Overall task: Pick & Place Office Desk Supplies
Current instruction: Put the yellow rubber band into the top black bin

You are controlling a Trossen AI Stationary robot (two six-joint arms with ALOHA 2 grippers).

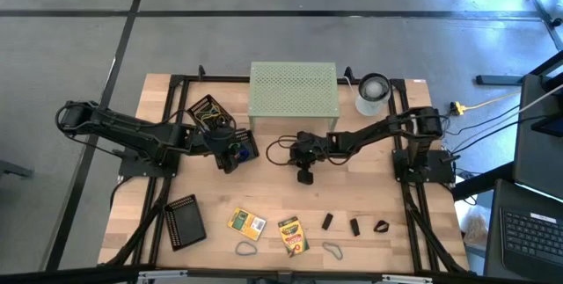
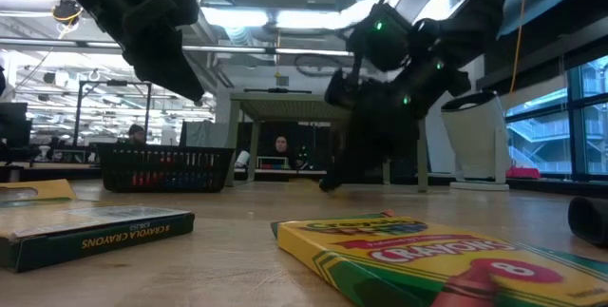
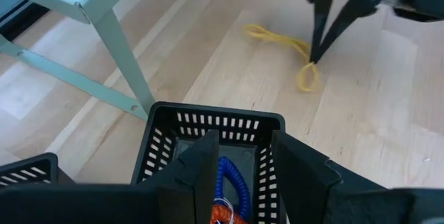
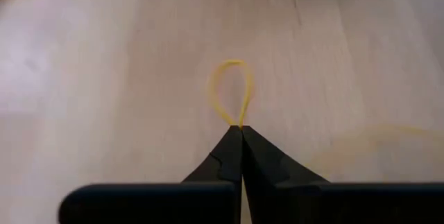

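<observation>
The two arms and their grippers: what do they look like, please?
Both the left arm and the right arm are black, jointed, with black cables looped along them. The right gripper has two dark fingers tapering to a fine tip. Small green lights glow on the arm in the low view.

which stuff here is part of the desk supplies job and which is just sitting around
Job: yellow rubber band pinched by the right gripper; crayon boxes; black clips; mesh tray at the left gripper.
Lying about: green riser; white cylinder.

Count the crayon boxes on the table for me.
2. One crayon box lies near the front edge; the other crayon box lies just right of it. None seems hidden.
</observation>
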